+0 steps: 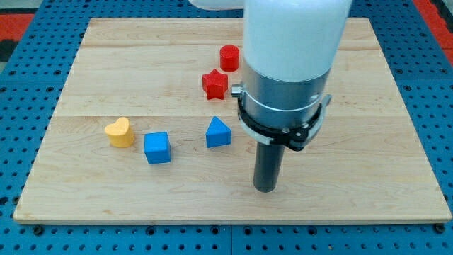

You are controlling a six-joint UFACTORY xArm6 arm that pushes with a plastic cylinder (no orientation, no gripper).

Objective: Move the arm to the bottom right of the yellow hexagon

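Note:
My tip [265, 188] rests on the wooden board [368, 127], right of centre towards the view's bottom. No yellow hexagon shows; the arm's white and grey body [290, 57] hides part of the board behind it. A yellow heart-shaped block [119, 132] lies at the view's left. A blue cube [157, 148] sits just right of it. A blue triangular block [218, 132] lies left of and a little above my tip. A red star block [214, 84] and a red cylinder [228, 57] sit towards the view's top centre.
The board lies on a blue perforated table [21, 113]. The board's bottom edge [233, 224] runs a short way below my tip.

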